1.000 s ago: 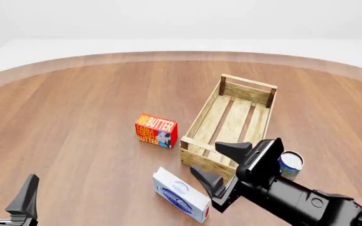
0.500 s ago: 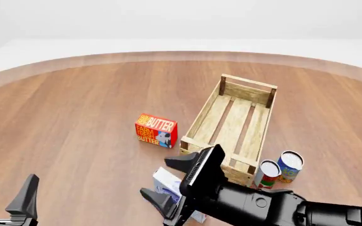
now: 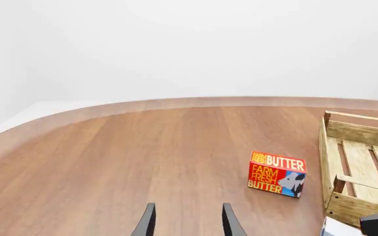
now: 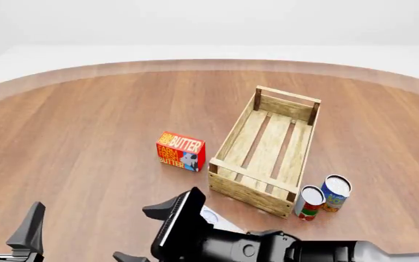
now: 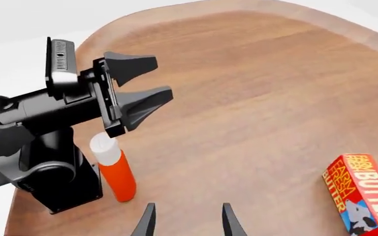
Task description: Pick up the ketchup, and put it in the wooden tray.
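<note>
Upright, the ketchup — orange-red, white-capped — is standing beside the left arm's base; both grippers are gaping wide, holding nothing.

The ketchup bottle stands upright just beside the left arm's black base, with the left gripper hanging open above and beside its cap, so that side is crowded. Its other side faces bare table. The butter box stands just left of the wooden tray, with a narrow gap between them. Two cans stand at the tray's near right corner. The right arm lies low across the near edge, over a white box. The tray's inside is open from above.
</note>
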Motion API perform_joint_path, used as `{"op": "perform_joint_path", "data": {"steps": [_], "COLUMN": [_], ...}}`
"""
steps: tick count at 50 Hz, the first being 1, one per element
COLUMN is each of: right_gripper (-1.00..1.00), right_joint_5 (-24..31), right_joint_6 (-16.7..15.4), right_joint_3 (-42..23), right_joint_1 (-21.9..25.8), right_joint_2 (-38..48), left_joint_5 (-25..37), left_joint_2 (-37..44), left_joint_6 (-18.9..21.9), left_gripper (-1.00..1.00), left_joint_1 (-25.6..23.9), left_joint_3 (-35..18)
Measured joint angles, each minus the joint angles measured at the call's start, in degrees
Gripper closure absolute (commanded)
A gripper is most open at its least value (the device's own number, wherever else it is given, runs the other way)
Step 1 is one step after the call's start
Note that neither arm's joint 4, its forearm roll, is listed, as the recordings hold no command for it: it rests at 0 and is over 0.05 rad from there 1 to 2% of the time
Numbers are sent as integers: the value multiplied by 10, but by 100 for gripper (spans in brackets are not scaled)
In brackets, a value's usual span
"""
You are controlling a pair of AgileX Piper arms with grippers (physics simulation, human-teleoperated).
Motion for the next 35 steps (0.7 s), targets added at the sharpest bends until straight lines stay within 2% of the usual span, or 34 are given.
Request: {"op": "perform_joint_path", "data": {"steps": [20,35], "right_gripper": [-100,-100], "right_joint_5": [1,21], "right_joint_6": [-5,-13], "right_joint_3": [-70,-132], "right_joint_1": [51,88], "right_joint_2": [93,146], "left_joint_5": [0,0], "left_joint_2": [0,0], "left_joint_6": [0,0], "left_gripper": [-100,-100], "left_joint_1": [0,0], "left_joint_3": [0,0]}}
